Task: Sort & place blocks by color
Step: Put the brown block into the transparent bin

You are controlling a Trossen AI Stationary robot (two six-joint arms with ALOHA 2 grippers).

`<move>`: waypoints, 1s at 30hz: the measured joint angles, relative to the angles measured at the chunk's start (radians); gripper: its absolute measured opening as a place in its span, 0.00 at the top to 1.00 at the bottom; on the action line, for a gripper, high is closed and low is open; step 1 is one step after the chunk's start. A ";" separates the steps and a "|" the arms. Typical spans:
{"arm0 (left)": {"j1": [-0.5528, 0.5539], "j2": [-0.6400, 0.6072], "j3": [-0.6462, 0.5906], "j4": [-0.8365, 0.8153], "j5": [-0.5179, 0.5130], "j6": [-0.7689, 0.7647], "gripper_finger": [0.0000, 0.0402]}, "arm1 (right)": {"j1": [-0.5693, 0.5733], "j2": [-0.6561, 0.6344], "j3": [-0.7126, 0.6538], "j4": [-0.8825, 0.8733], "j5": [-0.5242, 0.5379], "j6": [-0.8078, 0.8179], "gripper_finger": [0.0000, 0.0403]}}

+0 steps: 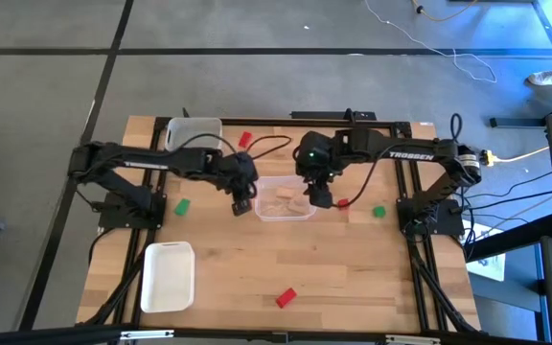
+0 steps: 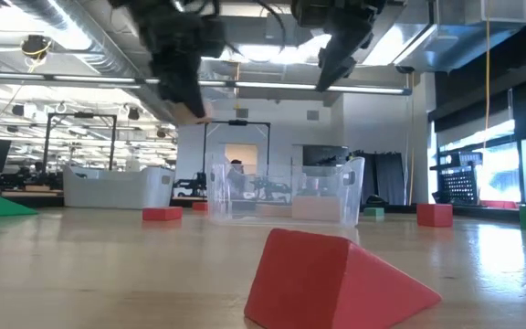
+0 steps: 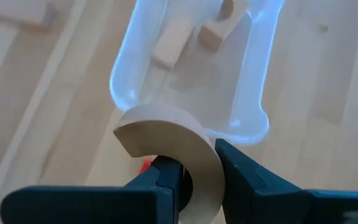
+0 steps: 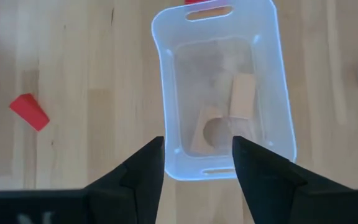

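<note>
My left gripper (image 1: 242, 202) hangs above the table just left of the clear tray (image 1: 307, 214). It is shut on a light-wood arch block (image 3: 166, 134); in the low view the block (image 2: 195, 111) shows well above the tabletop. The clear tray holds a few light-wood blocks (image 4: 242, 96) lying on its floor. My right gripper (image 4: 197, 168) stands open above the tray's right end (image 1: 322, 197), with nothing between its fingers. Red blocks (image 1: 286, 297) (image 1: 245, 140) and green blocks (image 1: 182, 205) (image 1: 379, 211) lie loose on the table. My left gripper pinches the middle of the arch block (image 3: 201, 180) between its two fingers (image 3: 163, 180); one end of the curve sticks out beyond the fingertips. The fingers slant down from the table's left side. The block is lifted clear of table and tray.
A white tray (image 1: 168, 276) lies at the near left, and another tray (image 1: 192, 131) at the far left. A small red block (image 1: 343, 202) lies just right of the clear tray. The red wedge (image 2: 336, 279) lies near the front edge.
</note>
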State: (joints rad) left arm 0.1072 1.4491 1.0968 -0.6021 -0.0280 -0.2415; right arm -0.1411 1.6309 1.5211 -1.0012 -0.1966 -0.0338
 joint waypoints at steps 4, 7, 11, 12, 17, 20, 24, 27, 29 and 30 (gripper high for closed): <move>0.012 0.095 0.030 0.066 0.065 0.052 0.84 | -0.001 -0.045 0.000 -0.029 0.064 0.028 0.53; 0.015 0.143 0.042 0.124 0.114 0.069 0.84 | -0.001 -0.091 0.000 -0.032 0.084 0.033 0.53; 0.015 0.200 0.071 0.147 0.125 0.092 0.84 | -0.001 -0.129 0.000 -0.029 0.087 0.033 0.53; 0.015 0.211 0.079 0.152 0.125 0.095 0.84 | -0.001 -0.132 0.000 -0.029 0.089 0.033 0.53; 0.015 0.269 0.088 0.175 0.127 0.095 0.84 | 0.000 -0.138 -0.004 -0.032 0.110 0.033 0.53; 0.015 0.292 0.088 0.182 0.126 0.086 0.84 | 0.000 -0.138 -0.004 -0.031 0.110 0.033 0.53; 0.015 0.304 0.088 0.182 0.120 0.060 0.82 | 0.000 -0.138 -0.004 -0.031 0.110 0.033 0.53; 0.014 0.309 0.088 0.173 0.117 0.060 0.77 | 0.000 -0.138 -0.004 -0.031 0.110 0.033 0.53; 0.014 0.308 0.088 0.180 0.117 0.060 0.75 | 0.000 -0.138 -0.004 -0.030 0.110 0.033 0.53; 0.014 0.308 0.088 0.180 0.117 0.060 0.75 | 0.000 -0.138 -0.004 -0.030 0.110 0.032 0.53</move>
State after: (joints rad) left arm 0.1215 1.7573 1.1847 -0.4222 0.0887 -0.1810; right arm -0.1413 1.4933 1.5169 -1.0313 -0.0868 -0.0017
